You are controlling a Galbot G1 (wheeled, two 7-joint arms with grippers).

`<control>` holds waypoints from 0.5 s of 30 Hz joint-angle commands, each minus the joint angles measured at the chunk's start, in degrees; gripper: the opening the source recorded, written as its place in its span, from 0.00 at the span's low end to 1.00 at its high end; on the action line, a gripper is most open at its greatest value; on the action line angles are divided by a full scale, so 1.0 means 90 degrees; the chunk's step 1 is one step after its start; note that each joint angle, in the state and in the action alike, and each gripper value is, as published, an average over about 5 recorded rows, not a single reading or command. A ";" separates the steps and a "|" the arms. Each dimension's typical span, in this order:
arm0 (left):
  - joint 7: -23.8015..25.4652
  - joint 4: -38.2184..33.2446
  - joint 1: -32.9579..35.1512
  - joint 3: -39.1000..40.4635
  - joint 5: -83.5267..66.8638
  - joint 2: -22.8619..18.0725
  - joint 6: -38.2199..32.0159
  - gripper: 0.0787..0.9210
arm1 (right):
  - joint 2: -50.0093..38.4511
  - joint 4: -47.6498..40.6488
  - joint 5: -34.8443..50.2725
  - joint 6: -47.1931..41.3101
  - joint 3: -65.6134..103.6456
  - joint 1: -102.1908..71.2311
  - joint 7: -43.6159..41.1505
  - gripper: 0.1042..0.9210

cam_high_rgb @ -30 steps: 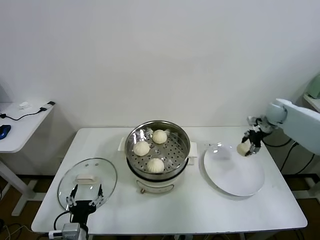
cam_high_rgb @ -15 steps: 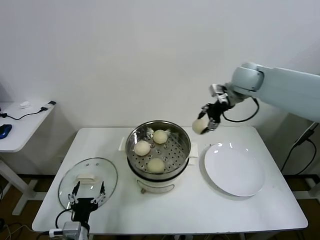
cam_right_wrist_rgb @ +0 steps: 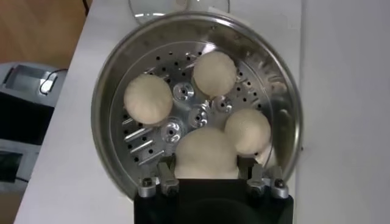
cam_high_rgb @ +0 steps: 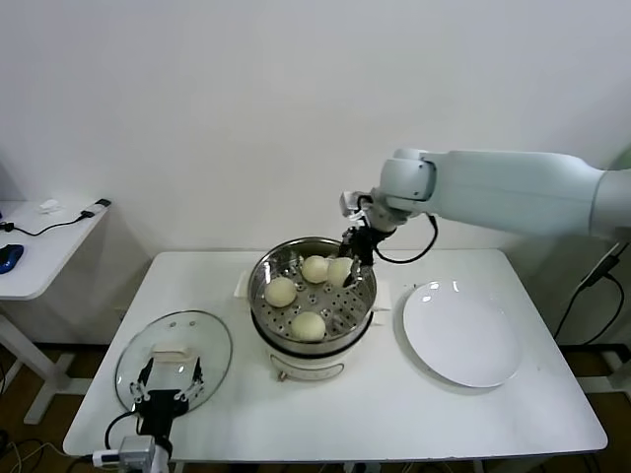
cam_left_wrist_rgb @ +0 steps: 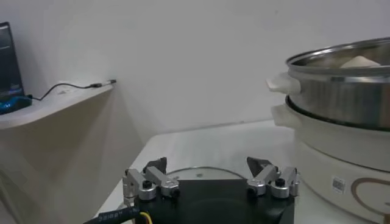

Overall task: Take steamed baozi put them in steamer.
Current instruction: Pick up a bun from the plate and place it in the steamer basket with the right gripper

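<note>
The steel steamer point(cam_high_rgb: 340, 340) stands on its cream base at the table's middle. Three steamed baozi lie on its perforated floor point(cam_high_rgb: 279, 292) point(cam_high_rgb: 315, 269) point(cam_high_rgb: 308, 325). My right gripper point(cam_high_rgb: 353, 264) reaches in over the steamer's far right rim, shut on another baozi point(cam_high_rgb: 340, 271). In the right wrist view this held baozi point(cam_right_wrist_rgb: 206, 155) fills the gap between the fingers, just above the steamer's floor point(cam_right_wrist_rgb: 100, 103) and close to a lying baozi point(cam_right_wrist_rgb: 247, 130). My left gripper point(cam_high_rgb: 172, 374) is parked open over the glass lid at the front left.
A white plate point(cam_high_rgb: 460, 335) lies right of the steamer with nothing on it. The glass lid point(cam_high_rgb: 174, 355) with its white handle lies flat left of the steamer, under the left gripper point(cam_left_wrist_rgb: 210, 176). A side desk with cables stands far left.
My right arm has swung left with the baozi, from over the plate's far edge, up past the steamer's right side, to above the steamer's inside. The left arm is unmoved.
</note>
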 commanded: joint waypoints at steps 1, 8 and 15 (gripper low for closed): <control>0.0008 0.0051 -0.0038 -0.0012 -0.0001 0.0009 0.0023 0.88 | 0.0499 -0.0406 -0.0182 -0.0264 -0.0033 -0.0863 0.0333 0.69; 0.0010 0.0081 -0.0077 -0.0010 -0.0002 0.0011 0.0030 0.88 | 0.0324 -0.0427 -0.0413 -0.0259 0.0077 -0.1033 0.0368 0.69; 0.0012 0.0075 -0.0092 -0.0014 -0.0006 0.0004 0.0042 0.88 | 0.0221 -0.0484 -0.0532 -0.0237 0.0153 -0.1077 0.0345 0.69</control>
